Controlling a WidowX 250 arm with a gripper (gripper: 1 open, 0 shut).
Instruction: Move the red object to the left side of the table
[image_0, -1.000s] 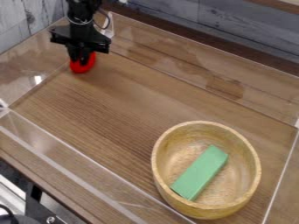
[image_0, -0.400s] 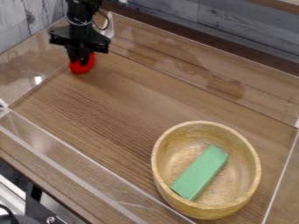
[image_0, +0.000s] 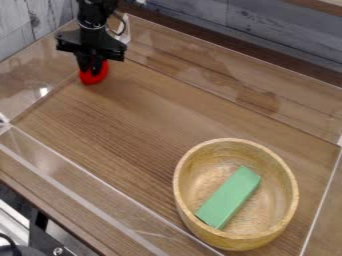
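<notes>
The red object (image_0: 91, 73) rests on the brown wood-grain table (image_0: 147, 120) at its far left, near the back acrylic wall. My black gripper (image_0: 91, 64) points down right over it, its fingers closed around the toy's upper part, so only the red lower half shows. The toy's top is hidden by the gripper.
A round wooden bowl (image_0: 201, 215) stands at the front right with a green block (image_0: 230, 196) lying in it. Clear acrylic walls (image_0: 27, 150) edge the table on all sides.
</notes>
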